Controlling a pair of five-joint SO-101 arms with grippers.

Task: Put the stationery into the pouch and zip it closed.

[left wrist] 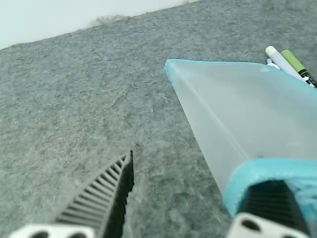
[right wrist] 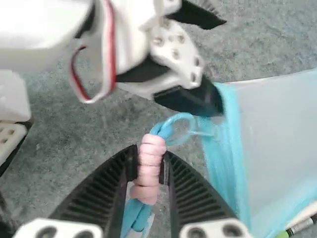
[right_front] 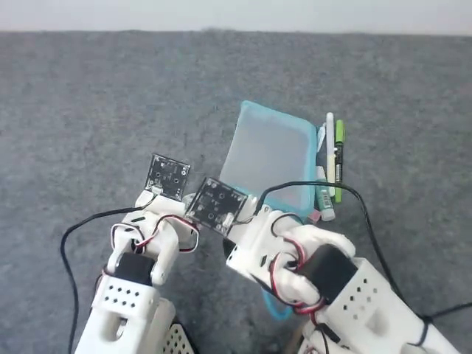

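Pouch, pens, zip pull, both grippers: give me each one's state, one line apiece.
pouch: looks empty; zip position unclear.
white marker: outside, beside the pouch.
green pen: outside, beside the white marker.
zip pull: pinched in the right gripper.
left gripper: open, one finger at the pouch's corner.
right gripper: shut on the zip pull.

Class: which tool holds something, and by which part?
The right tool grips the pink zip pull of the pouch, around the pull's middle. The left tool is open, holding nothing.
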